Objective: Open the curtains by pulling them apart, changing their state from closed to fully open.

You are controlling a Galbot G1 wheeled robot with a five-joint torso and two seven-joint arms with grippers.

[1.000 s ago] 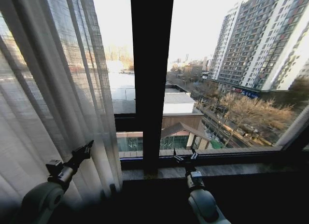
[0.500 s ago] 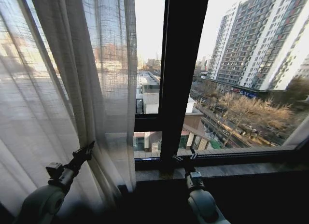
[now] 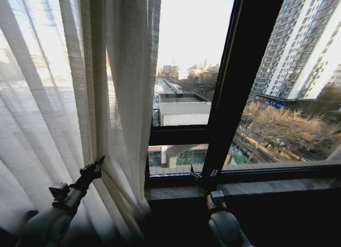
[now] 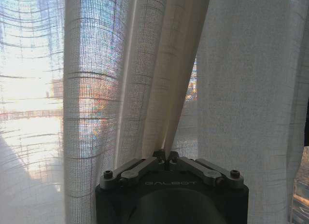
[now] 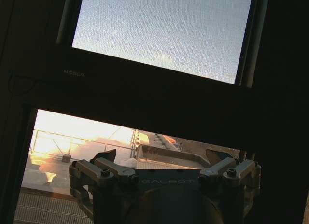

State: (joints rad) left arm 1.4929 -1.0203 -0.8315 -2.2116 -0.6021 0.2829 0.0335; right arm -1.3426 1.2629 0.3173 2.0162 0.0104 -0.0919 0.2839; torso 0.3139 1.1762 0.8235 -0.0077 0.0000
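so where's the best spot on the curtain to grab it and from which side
Probably the gathered pleat fold set well in from the curtain's free inner edge, low down at gripper height. The fabric bunches there into a narrow vertical ridge thin enough to pinch, whereas the flat sheer spans offer nothing to close on. Come straight on from the room side, as the left gripper does, shut on such a fold. The right gripper hangs open by the window frame.

Window sill (image 3: 266,188): dark stone ledge running along the base of the window frame (image 3: 240,87), from the curtain side across to the far right edge. Surface looks bare apart from the frame's upright post meeting it near the middle. Curtains (image 3: 106,98) hang down past the sill's left end, their gathered lower folds draping over that corner and hiding it. Below the sill the wall is in deep shadow; can't tell any detail there.
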